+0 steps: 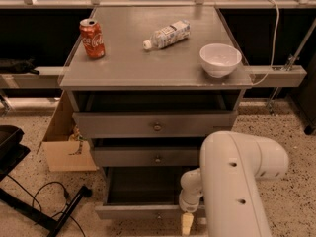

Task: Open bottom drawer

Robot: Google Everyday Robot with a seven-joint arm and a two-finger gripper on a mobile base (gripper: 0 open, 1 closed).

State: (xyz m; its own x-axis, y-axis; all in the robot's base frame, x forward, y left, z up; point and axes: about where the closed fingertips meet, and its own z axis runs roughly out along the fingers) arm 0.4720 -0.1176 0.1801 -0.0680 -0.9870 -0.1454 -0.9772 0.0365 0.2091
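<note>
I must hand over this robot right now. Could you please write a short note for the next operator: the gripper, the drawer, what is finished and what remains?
Gripper: low down at the front of the bottom drawer, toward its right end. It is open and does not hold the drawer.
Bottom drawer: pulled out, with its dark inside showing; its front stands well forward of the middle drawer.
Done: the drawer looks open.
Left: probably only to draw the arm back; first check that the drawer is out far enough.
On the cabinet top: soda can, bottle, white bowl.
</note>
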